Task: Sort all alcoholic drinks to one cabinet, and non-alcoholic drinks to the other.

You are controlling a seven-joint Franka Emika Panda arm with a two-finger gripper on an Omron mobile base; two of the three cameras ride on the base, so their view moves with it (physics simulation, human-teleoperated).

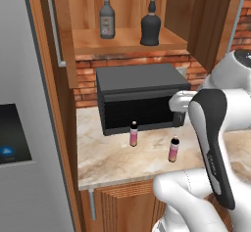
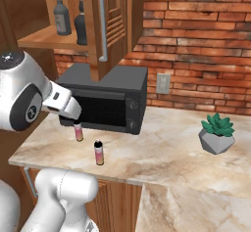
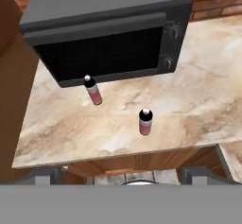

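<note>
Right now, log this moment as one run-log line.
gripper: open, holding nothing | pink bottles: upright on counter, before microwave | liquor bottles: on open cabinet shelf

The white arm (image 1: 211, 128) rises bent, forearm reaching toward twelve o'clock; its gripper (image 3: 127, 178) points downward, jaws spread wide, holding nothing.

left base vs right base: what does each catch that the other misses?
Left base alone: the grey fridge door with its dark panel at the left edge.

Right base alone: the green succulent in a grey faceted pot on the counter.

Shared: the clear-grey red-capped liquor bottle and the dark round-bellied bottle on the open light-wood cabinet shelf, the black microwave, and two small pink black-capped bottles standing on the marble counter.
</note>
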